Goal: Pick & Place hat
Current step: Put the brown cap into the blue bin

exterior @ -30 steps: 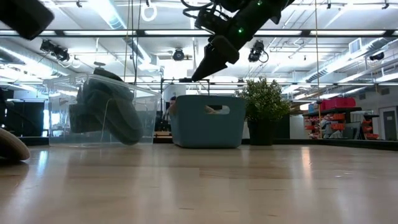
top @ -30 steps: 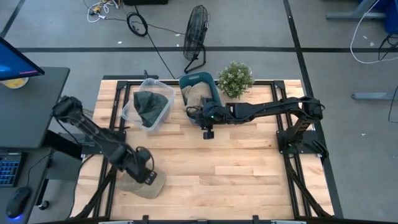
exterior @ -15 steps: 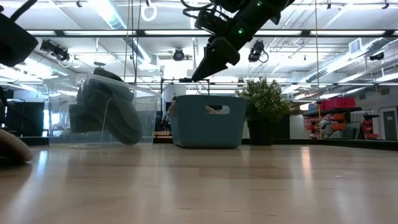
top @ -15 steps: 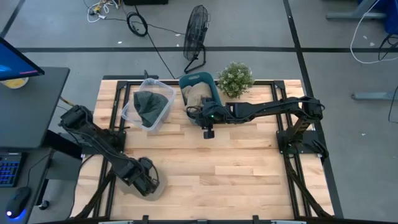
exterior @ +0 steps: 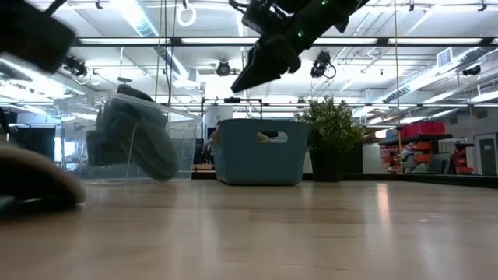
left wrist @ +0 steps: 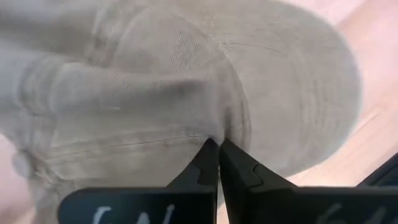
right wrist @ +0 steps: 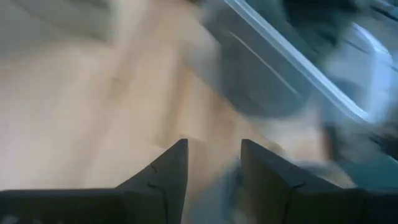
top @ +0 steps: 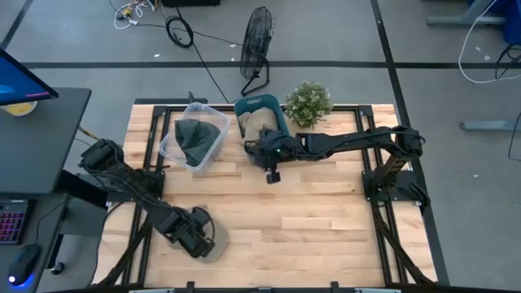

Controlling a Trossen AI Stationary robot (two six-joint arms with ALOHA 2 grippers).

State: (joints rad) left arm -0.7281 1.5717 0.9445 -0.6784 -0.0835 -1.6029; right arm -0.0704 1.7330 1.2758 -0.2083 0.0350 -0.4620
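A tan hat (top: 216,244) sits near the table's near-left corner and fills the left wrist view (left wrist: 186,81). It shows as a blurred shape in the low view (exterior: 35,177). My left gripper (top: 198,237) is over its left side, shut on its cloth. My right gripper (top: 273,172) hangs open in the air in front of a teal bin (top: 260,116) and holds nothing. It shows high up in the low view (exterior: 249,78). A clear bin (top: 194,140) holds a dark green hat (top: 195,137). My left gripper (left wrist: 218,149) pinches a raised fold of the tan hat's crown (left wrist: 208,124) between its two fingertips. It comes from above, slanting down. The hat spreads out below and ahead of the fingers, low at the table; whether it is lifted clear, I cannot tell.
A potted plant (top: 308,102) stands by the far edge, right of the teal bin, which holds something tan (top: 256,122). Bare wood spans the table's middle and right (top: 326,220). A black frame (top: 383,187) borders the table.
My left gripper has moved toward the near edge and come down onto the tan hat. The hat has shifted toward the table's right and shows larger in the low view. My right gripper has swung slightly toward the left while staying high.
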